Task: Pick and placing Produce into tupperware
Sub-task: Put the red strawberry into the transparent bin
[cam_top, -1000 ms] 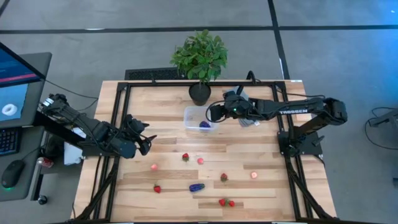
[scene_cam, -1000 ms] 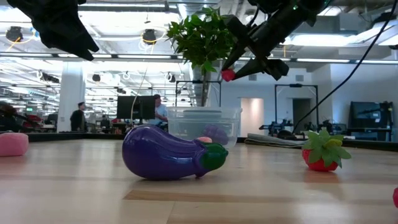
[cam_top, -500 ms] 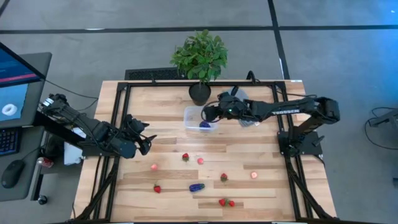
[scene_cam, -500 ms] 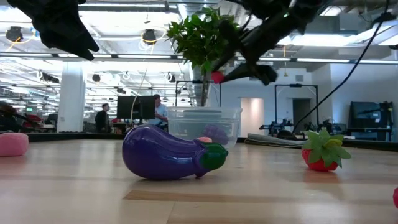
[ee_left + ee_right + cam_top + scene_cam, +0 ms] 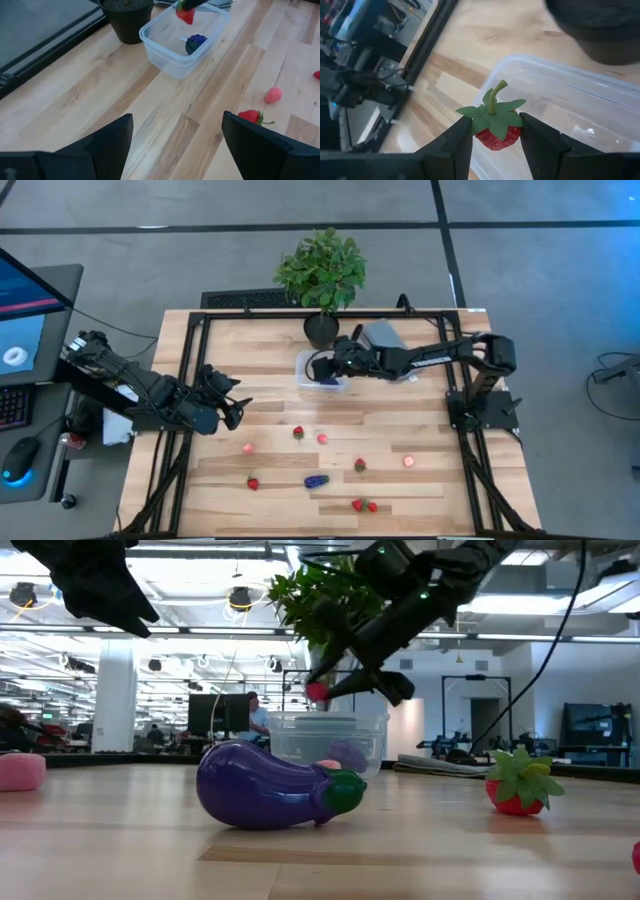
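Having carried over from beside the tub (image 5: 320,370), right end effector (image 5: 492,131) clamping a strawberry (image 5: 495,129) above it, ready for release; left end effector (image 5: 172,145) wide open, idle over the tabletop (image 5: 270,420).

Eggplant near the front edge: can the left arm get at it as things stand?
Probably yes. The left gripper is open and empty, the eggplant lies alone on bare table, and the right gripper is busy holding a strawberry over the tub.
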